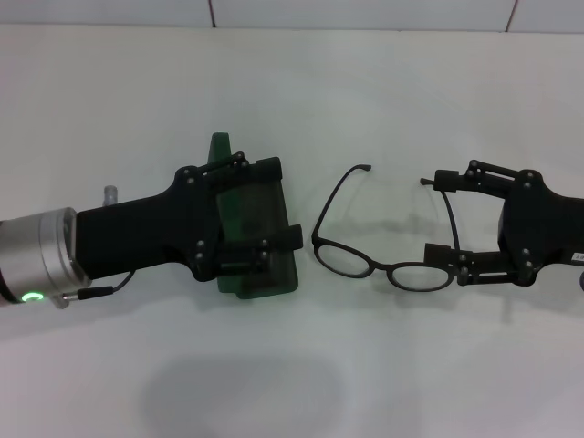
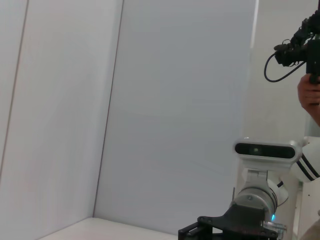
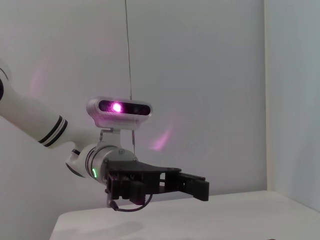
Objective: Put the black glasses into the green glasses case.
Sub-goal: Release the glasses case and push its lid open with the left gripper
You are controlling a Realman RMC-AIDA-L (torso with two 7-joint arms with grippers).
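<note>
Both arms are well above the white table (image 1: 383, 383) here. The left gripper (image 1: 274, 205) reaches in over the green glasses case (image 1: 265, 260), its 2 fingers spread wide apart, 1 near the case's far end and 1 across its near part; they are above the case, not pressing it. The case looks open, lid standing up along its left side.

Just beside it lie the black glasses (image 1: 388, 265), temples unfolded, lenses toward the camera. The right gripper (image 1: 447, 219) comes in from the other side, fingers parted well above the nearer temple arm, not visibly clamped on it (in the head view 1 finger lines up with the hinge corner).

As a judgement: this frame is light, thin and springy, and the lenses scratch easily. A soft pinch at the hinge or the bridge looks safest; a temple grip will likely let the frame swing. The case seems rigid and smooth, so it may skid unless braced.
</note>
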